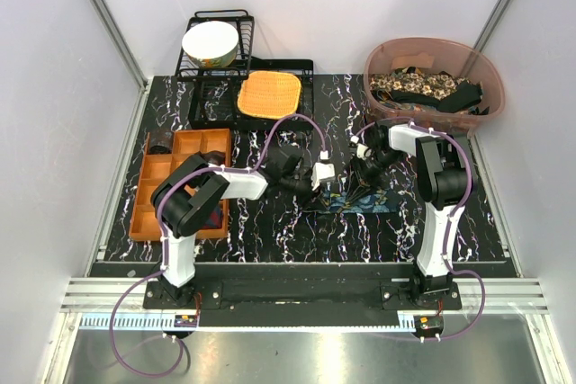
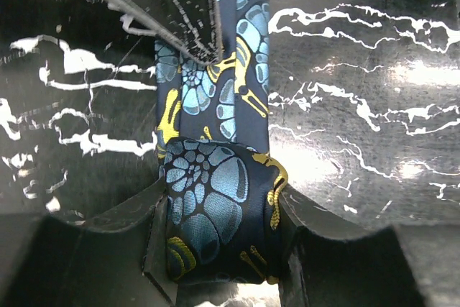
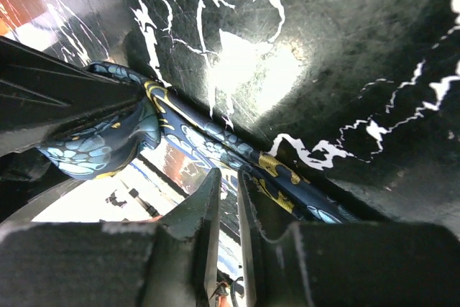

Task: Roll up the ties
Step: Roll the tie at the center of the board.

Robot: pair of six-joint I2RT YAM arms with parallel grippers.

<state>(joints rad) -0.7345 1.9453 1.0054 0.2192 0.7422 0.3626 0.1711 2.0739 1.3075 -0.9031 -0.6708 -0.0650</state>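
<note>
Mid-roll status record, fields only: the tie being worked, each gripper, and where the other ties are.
tie in work: blue tie, patterned teal and yellow
tie state: one end rolled up, the rest lying flat on the table
left gripper: shut on the rolled end
right gripper: jaws a slit apart, nothing visible between them, tips at the flat stretch beside the roll
other ties: heaped in the pink bin, far right
orange mat: far side of the table, apart from both arms
</note>
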